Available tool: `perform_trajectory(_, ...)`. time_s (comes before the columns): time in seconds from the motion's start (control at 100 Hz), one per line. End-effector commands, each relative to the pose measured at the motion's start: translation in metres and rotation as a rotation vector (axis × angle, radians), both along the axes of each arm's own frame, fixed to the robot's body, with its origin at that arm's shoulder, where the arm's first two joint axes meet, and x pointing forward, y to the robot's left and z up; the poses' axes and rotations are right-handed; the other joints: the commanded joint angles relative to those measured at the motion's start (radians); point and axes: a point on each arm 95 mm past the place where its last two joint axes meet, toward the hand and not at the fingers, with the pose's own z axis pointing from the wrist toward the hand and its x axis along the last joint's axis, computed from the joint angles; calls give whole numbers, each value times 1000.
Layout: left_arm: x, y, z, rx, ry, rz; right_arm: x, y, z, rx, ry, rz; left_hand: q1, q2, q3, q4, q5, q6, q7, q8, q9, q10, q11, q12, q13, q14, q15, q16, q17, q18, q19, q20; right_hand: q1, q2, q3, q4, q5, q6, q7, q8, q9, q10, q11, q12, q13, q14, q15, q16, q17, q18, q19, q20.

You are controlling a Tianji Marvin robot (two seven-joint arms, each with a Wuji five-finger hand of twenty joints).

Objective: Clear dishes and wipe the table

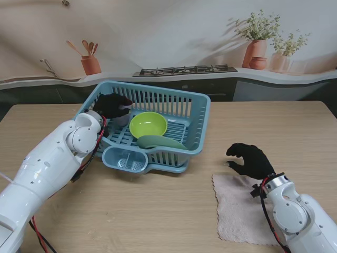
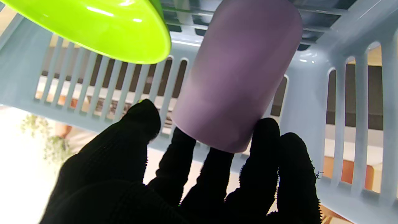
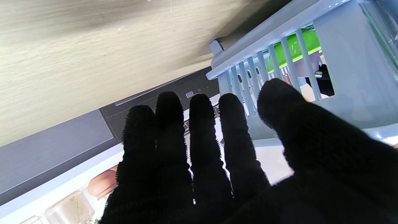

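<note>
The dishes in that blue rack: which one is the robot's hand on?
The purple cup, in the blue rack's left corner. The left hand has its fingers at its rim; the lime-green bowl and grey-green dish lie untouched.

The counter [image 1: 158,211] is being lit evenly and softly. Glare is being thrown off the green bowl [image 2: 93,28], and backgrounds are being washed out in both wrist views.
</note>
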Motion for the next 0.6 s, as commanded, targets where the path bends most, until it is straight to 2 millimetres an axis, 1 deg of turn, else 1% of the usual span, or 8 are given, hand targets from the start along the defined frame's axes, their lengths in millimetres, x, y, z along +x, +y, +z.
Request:
perform_trajectory(0.0,0,1,-1,4,10,-3,-1,2,-2,-5,9,9,-47,-7,68,-15,-38,-2,-8,9,-36,-16,3,-19,-26,-17,-6,-13,-21,-23,-20,-22,-22,-4,28,12,7,3,0,6,-1,-1,-8,-11,-14,11,-10,-3,-11,2,-8,1)
perform_trajectory(0.18,0,1,0,-2,6,-8,-1,1,-2,-6,8,7,-78,-3,76,-13,-50,-4,-8,11,-51,-18,4,-18,-41,-20,-5,-10,-36,-32,-18,-25,-20,-3,27,11,6,3,0,5,-1,-1,-8,-10,-13,11,-10,-3,-11,4,-8,1)
perform_trajectory(0.22,0,1,1,-4,1,-9,-1,1,-2,-7,8,6,-78,-1,76,-14,-49,-1,18,25,-43,-9,45,2,-26,-21,43,19,-32,-35,1,-19,-19,-3,27,11,5,3,0,5,0,0,-8,-10,-14,12,-10,-3,-11,3,-8,1)
perform_trajectory(0.29,1,1,2,-4,-10,-12,-1,1,-2,-7,8,6,-66,-6,58,-32,-62,-5,74,65,-38,1,102,30,-6,-21,103,64,-23,-36,25,-8,-20,-4,26,10,5,2,1,5,0,0,-7,-10,-14,11,-10,-3,-12,4,-8,1)
perform_trajectory(0.43,0,2,6,-7,-15,-23,-1,1,-2,-8,9,5,-68,7,42,-32,-71,-8,83,70,-44,2,106,33,-12,-23,108,71,-28,-39,27,-6,-19,-3,26,10,5,3,2,4,0,-1,-7,-10,-14,11,-9,-3,-12,4,-8,1)
perform_trajectory(0.49,0,2,7,-7,-19,-27,0,1,-2,-8,8,4,-52,14,4,-37,-57,-15,105,79,-23,17,155,56,19,-20,168,109,-6,-28,49,8,-19,-3,25,9,5,2,2,3,0,0,-7,-10,-14,11,-9,-3,-11,2,-8,1)
perform_trajectory(0.55,0,3,7,3,-22,-31,0,1,-2,-8,8,4,-54,30,-14,-37,-53,-17,107,79,-15,24,169,62,28,-15,186,121,4,-17,53,12,-18,-2,25,9,4,2,2,3,0,0,-7,-10,-15,10,-10,-3,-11,2,-8,1)
perform_trajectory(0.59,-1,3,7,10,-24,-33,0,1,-2,-8,8,5,-56,41,-31,-35,-42,-22,106,78,10,31,181,66,50,0,200,129,21,5,59,18,-18,-2,25,10,4,2,2,3,-1,0,-7,-10,-15,10,-10,-3,-11,3,-8,1)
